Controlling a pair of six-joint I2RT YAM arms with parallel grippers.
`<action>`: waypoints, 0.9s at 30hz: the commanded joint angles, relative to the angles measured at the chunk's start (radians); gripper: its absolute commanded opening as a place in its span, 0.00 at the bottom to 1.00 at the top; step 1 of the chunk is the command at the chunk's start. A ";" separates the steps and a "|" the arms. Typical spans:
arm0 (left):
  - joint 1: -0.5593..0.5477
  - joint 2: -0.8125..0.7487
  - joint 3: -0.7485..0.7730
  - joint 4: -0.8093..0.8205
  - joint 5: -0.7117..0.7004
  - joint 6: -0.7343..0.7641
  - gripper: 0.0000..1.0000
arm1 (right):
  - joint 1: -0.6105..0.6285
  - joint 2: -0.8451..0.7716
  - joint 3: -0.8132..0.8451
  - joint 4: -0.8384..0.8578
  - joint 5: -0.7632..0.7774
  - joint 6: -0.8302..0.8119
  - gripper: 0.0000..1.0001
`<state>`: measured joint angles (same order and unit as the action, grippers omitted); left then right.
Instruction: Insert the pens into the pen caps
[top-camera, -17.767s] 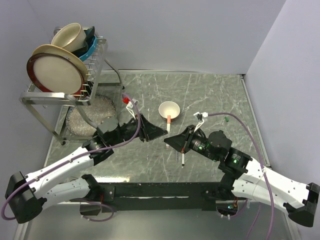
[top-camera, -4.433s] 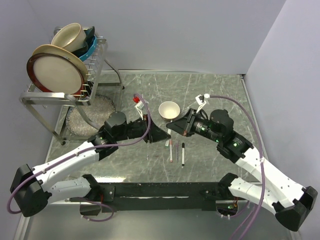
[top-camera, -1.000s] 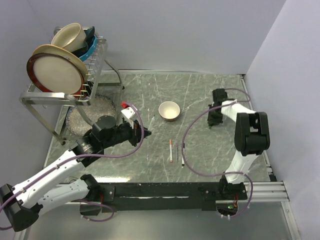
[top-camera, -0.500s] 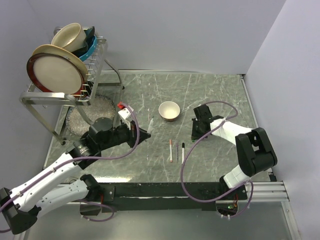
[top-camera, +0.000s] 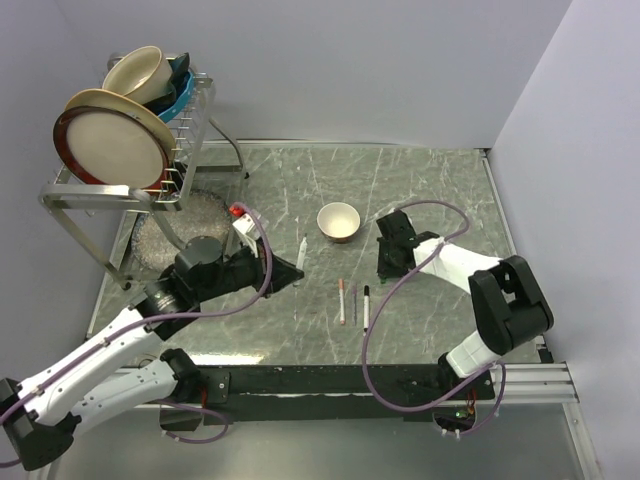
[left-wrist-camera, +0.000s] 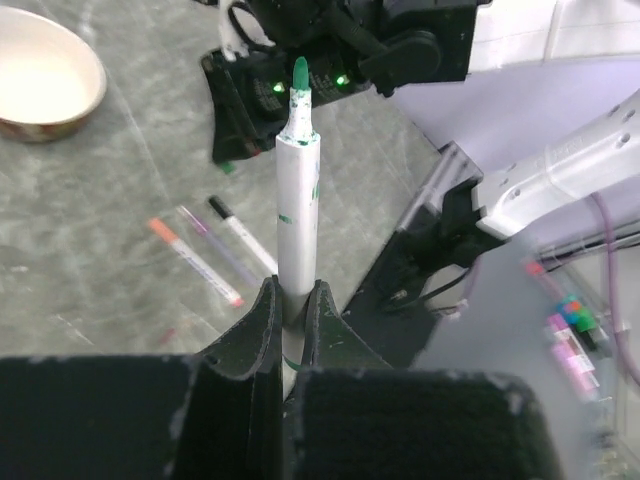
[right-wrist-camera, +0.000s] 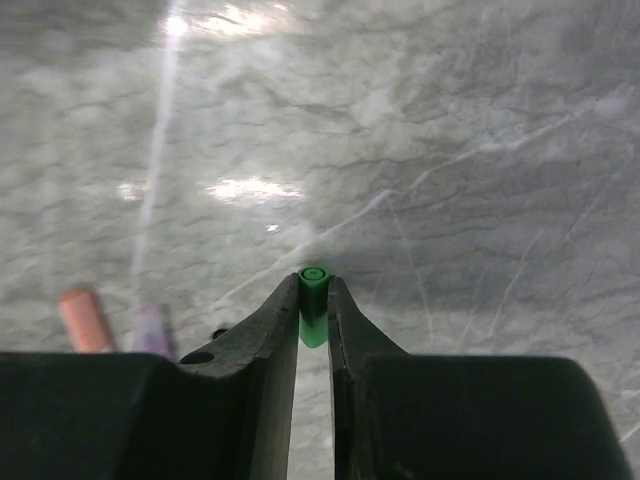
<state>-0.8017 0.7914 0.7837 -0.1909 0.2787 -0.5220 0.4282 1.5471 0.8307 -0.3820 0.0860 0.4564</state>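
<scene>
Green-tipped pen (left-wrist-camera: 297, 215) is pinched at its rear end by the left claw (left-wrist-camera: 292, 300) and held above the tabletop (top-camera: 440, 190). The right claw (right-wrist-camera: 313, 285) pinches the green cap (right-wrist-camera: 313, 308) between its 2 fingers. An orange-ended pen (top-camera: 342, 301) and a black-ended pen (top-camera: 366, 307) lie near each other on the tabletop between the arms.

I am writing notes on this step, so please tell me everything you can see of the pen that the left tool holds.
The pen is slim, with a white barrel that looks like plastic, small green marks on its side, and a bare green felt tip, so it has no cap. The left tool is shut on its rear end; nothing else touches it. It sits crosswise in the tool, held above the table, with its tip aimed roughly toward the back of the table.
</scene>
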 joint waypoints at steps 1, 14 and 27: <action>0.001 0.025 -0.092 0.183 0.071 -0.185 0.01 | 0.007 -0.139 0.048 -0.006 -0.049 0.019 0.02; -0.102 0.259 -0.176 0.539 0.120 -0.323 0.01 | 0.027 -0.542 0.041 0.091 -0.278 0.182 0.01; -0.133 0.440 -0.077 0.607 0.151 -0.317 0.01 | 0.064 -0.699 -0.021 0.190 -0.313 0.318 0.02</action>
<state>-0.9291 1.2186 0.6281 0.3370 0.4049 -0.8375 0.4767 0.8772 0.8272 -0.2600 -0.2169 0.7288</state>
